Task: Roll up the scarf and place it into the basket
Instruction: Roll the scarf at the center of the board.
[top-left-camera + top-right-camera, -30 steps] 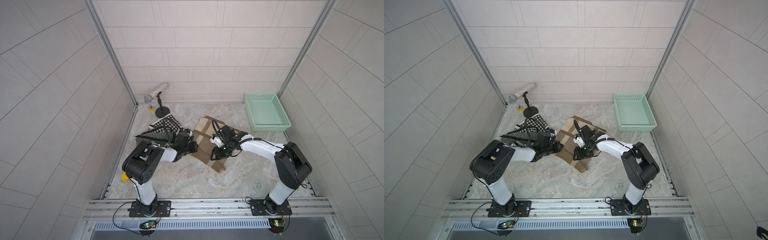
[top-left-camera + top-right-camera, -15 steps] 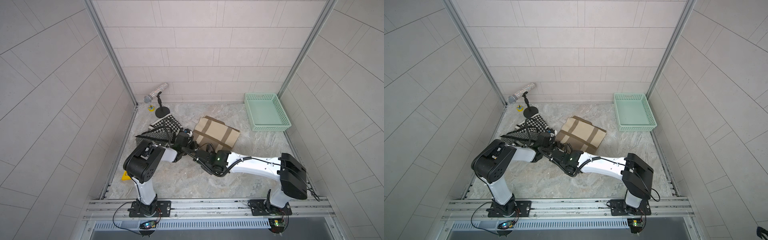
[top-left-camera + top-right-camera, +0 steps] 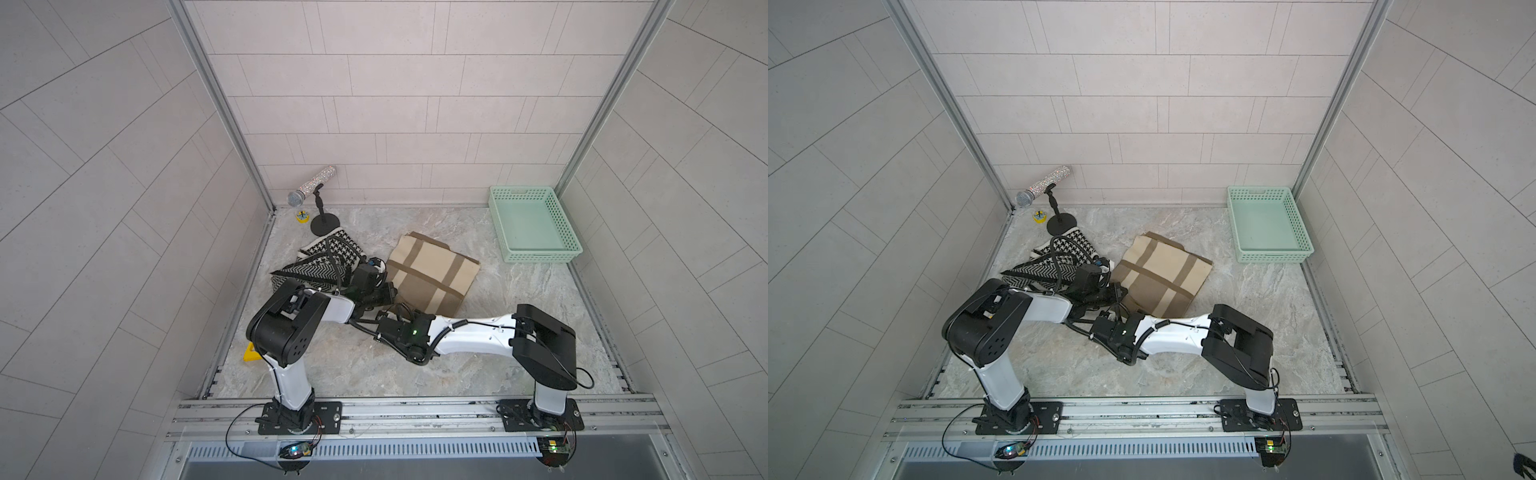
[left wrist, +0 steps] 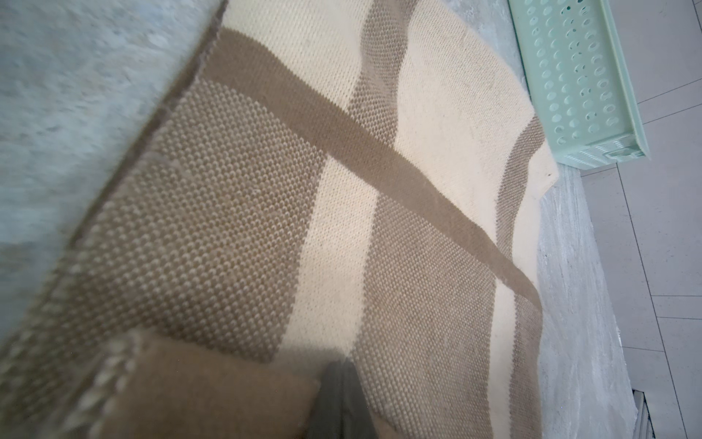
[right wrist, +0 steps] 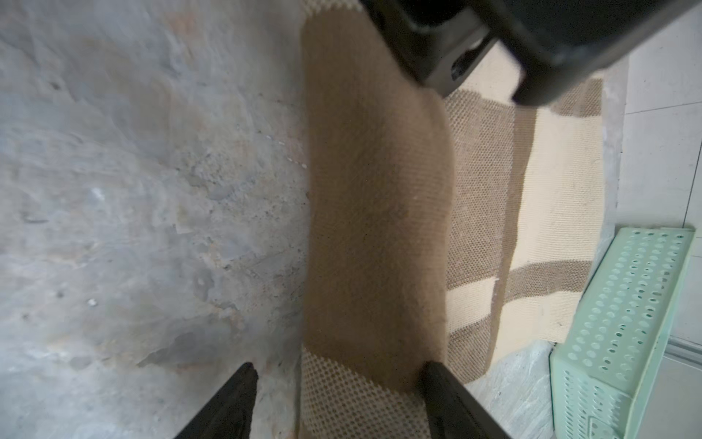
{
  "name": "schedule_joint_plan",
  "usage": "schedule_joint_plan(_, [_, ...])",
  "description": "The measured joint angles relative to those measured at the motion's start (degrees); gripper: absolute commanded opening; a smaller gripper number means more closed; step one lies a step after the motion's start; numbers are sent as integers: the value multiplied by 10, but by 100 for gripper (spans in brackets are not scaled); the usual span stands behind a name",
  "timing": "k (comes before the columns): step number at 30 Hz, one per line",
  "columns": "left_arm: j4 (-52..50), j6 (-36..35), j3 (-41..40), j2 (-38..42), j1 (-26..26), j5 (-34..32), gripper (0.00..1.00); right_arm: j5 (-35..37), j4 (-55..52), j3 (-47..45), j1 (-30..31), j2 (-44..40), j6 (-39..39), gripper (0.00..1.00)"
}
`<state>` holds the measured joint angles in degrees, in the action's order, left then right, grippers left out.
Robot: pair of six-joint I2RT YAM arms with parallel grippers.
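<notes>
Straddling the folded beige, brown-striped scarf (image 5: 376, 190), right end effector (image 5: 340, 365) stands open; left end effector (image 4: 337, 378) is closed.

the scarf (image 3: 432, 272) lies mid-surface, with my left gripper (image 3: 388, 290) and my right gripper (image 5: 336, 384) at its near left edge. the cloth heap (image 3: 328, 259) sits just left of it, the microphone stand (image 3: 322, 216) behind that in the far left corner, and the basket (image 3: 536, 253) in the far right corner.

left arm (image 3: 291, 376) and right arm (image 3: 490, 338): glossy white link shells (image 3: 338, 309), boxy black joint housings (image 3: 544, 345), looped black cables (image 3: 445, 331), one green led (image 3: 414, 332), screwed black base plates (image 3: 328, 415).
</notes>
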<state>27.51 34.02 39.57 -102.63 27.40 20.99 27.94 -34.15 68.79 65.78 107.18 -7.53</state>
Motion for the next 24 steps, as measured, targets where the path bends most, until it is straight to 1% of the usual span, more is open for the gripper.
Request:
schedule_joint_plan(3, [-18,-2,4,7,0,0,1,-3,11,-7,-16,5,6,64])
schedule_joint_plan(5, [-38,-4,7,15,0,-1,7,-3,20,-12,-27,16,11,57])
schedule_joint_plan(8, [-69,-5,15,29,0,-4,23,-10,33,-13,-39,20,13,47])
schedule_joint_plan(9, [-78,-7,18,34,0,-6,29,-14,36,-13,-42,21,13,44])
schedule_joint_plan(11, [-106,-2,26,51,-3,-12,45,-23,44,-15,-50,23,11,32])
schedule_joint_plan(14, [-161,1,41,89,-11,-35,62,-49,55,-18,-67,23,6,18])
schedule_joint_plan(15, [-180,-2,46,103,-13,-46,66,-61,57,-18,-74,22,1,14])
schedule_joint_plan(18, [-260,-7,65,161,-19,-94,78,-126,59,-18,-102,7,-15,8])
schedule_joint_plan(20, [-308,-10,74,208,-22,-131,87,-198,56,-18,-130,-6,-30,4])
schedule_joint_plan(22, [-336,-17,77,251,-24,-157,90,-280,56,-21,-157,-18,-48,0])
schedule_joint_plan(24, [-358,-21,75,289,-24,-173,90,-369,56,-24,-185,-24,-69,0])
